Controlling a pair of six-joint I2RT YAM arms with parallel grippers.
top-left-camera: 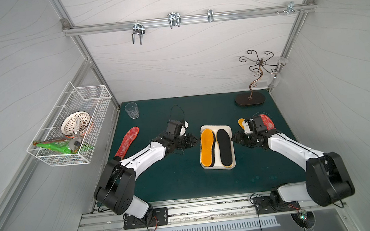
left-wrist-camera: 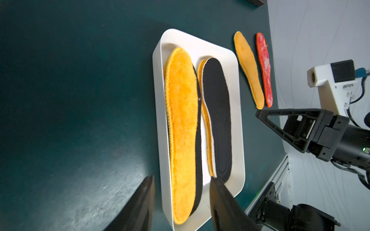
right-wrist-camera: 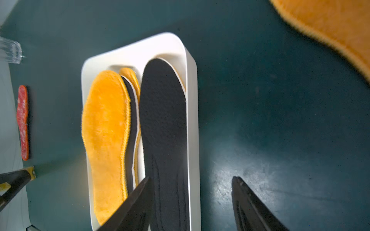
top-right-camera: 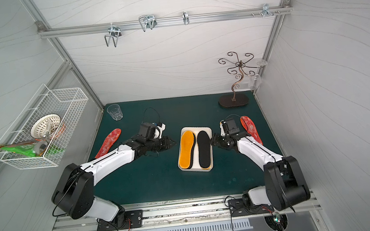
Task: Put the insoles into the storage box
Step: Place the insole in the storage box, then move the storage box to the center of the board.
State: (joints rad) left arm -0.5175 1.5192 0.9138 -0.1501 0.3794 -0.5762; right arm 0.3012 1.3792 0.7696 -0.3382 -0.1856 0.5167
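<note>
The white storage box [top-left-camera: 215,127] sits mid-mat and holds stacked insoles, with an orange one [top-left-camera: 207,147] and a black one [top-left-camera: 224,147] on top. A black and an orange edge show beneath them [left-wrist-camera: 208,128]. On the mat lie a red insole [top-left-camera: 127,142] at the left, and another orange insole [top-left-camera: 241,123] and red insole [top-left-camera: 267,120] at the right, partly hidden by the right wrist. My left gripper [top-left-camera: 193,140] is open at the box's left wall, holding nothing. My right gripper [top-left-camera: 234,137] is open at the right wall, empty.
A wire basket [top-left-camera: 72,129] with a bowl and packets hangs on the left wall. A clear glass [top-left-camera: 132,110] stands at the back left of the mat. A metal stand [top-left-camera: 250,98] with a hanging wine glass [top-left-camera: 273,79] is at the back right.
</note>
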